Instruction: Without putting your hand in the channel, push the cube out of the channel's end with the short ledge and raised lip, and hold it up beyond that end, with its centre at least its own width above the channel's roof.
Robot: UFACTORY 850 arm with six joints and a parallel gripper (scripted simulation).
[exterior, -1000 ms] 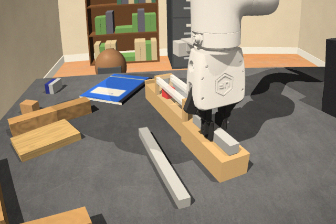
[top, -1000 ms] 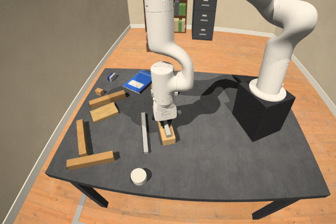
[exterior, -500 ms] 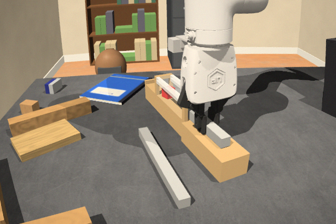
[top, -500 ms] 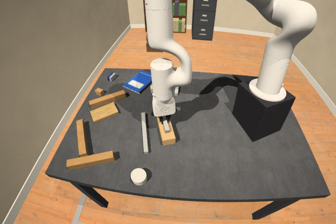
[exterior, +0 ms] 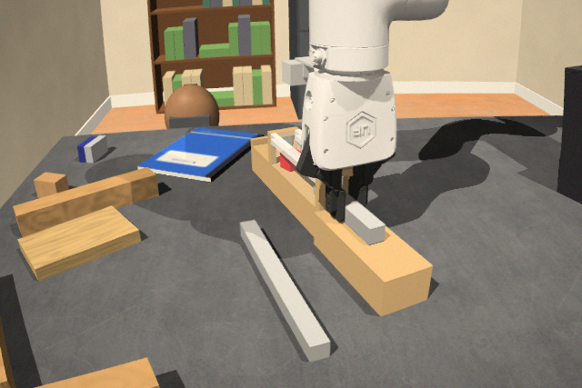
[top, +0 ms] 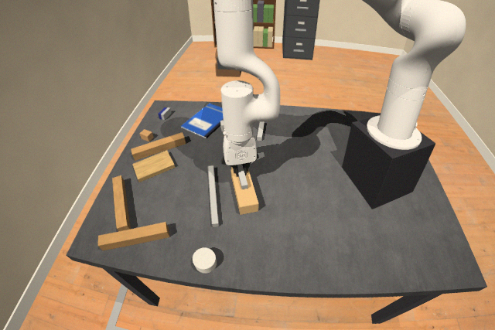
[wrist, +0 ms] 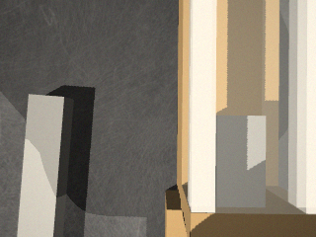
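Note:
The tan wooden channel (exterior: 338,233) lies on the table, running from the near right to the far left. White rails (exterior: 285,147) run along its top at the far part. The red cube (exterior: 287,164) sits inside, under the rails, near the far end. My gripper (exterior: 345,200) is shut on a short grey bar (exterior: 364,223), low over the channel's near half and in line with it. In the wrist view the grey bar (wrist: 240,160) points in between the white rails (wrist: 202,99). From the top view, the gripper (top: 240,167) hides the cube.
A long grey stick (exterior: 282,287) lies left of the channel. A blue book (exterior: 199,153) lies by its far end. Wooden blocks (exterior: 77,233) and a small wooden cube (exterior: 50,183) lie at the left. A white cylinder (top: 203,260) stands near the front edge, well away from the arm's black pedestal (top: 384,162).

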